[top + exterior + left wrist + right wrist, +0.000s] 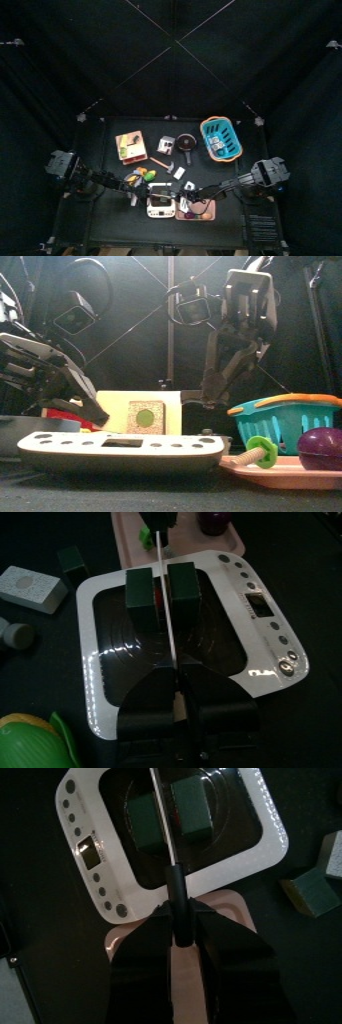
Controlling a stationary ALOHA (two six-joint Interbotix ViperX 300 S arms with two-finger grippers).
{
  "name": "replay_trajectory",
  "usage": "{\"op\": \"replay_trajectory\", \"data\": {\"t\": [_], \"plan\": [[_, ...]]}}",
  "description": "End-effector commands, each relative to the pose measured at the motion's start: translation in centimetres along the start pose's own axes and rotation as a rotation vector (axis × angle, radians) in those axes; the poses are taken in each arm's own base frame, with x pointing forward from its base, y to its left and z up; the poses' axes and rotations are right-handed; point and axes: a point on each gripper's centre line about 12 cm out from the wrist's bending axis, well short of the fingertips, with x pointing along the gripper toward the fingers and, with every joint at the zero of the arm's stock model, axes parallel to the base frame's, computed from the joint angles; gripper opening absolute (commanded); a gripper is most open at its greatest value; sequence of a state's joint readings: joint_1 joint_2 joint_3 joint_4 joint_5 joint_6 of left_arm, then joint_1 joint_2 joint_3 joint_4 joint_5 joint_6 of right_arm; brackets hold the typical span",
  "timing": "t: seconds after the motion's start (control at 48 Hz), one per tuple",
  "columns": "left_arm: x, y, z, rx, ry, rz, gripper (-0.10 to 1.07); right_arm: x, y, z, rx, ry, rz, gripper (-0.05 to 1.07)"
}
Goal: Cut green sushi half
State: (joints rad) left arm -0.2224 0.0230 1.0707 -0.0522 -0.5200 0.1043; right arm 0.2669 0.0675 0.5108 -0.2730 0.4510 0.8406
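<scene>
The green sushi (261, 449), in two dark green pieces, stands on a white kitchen scale, next to a pink tray with a purple ball (322, 447). Both wrist views show the sushi. My left gripper (163, 574) hangs over the scale (254, 622), its fingers part open with a thin pale strip between them. My right gripper (166, 803) is likewise part open and points at the same scale (94, 858) from above the tray (120, 943). In the front view it (214, 396) hangs to the right of the sushi.
A blue basket (287, 416) stands behind the tray. Behind the scale (120, 446) stands a yellow board (120, 406). A dark green block lies beside the scale. A green-and-yellow item (27, 737) lies near the left arm.
</scene>
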Motion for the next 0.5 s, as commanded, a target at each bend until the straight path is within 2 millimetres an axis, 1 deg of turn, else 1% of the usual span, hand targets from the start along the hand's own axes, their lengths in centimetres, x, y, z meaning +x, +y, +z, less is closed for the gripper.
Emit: {"op": "replay_trajectory", "data": {"t": [0.0,0.125,0.292,0.396,0.479], "plan": [[-0.2,-0.7,-0.4,0.012,0.022,-0.020,0.38,-0.7,0.9,-0.3,0.008,0.005,0.020,0.45],[-0.3,-0.9,-0.4,0.017,0.021,-0.026,0.38,-0.7,1.1,-0.4,0.006,0.005,0.024,0.45],[-0.5,-0.8,-0.1,0.019,0.009,-0.025,0.38,-1.0,1.2,0.1,-0.003,-0.001,0.019,0.45],[-0.8,-0.8,0.5,0.018,-0.011,-0.023,0.38,-1.3,1.2,0.5,-0.013,-0.012,0.018,0.45],[-1.2,-0.7,1.3,0.018,-0.042,-0.021,0.38,-1.7,1.3,0.9,-0.019,-0.025,0.018,0.45]]}}
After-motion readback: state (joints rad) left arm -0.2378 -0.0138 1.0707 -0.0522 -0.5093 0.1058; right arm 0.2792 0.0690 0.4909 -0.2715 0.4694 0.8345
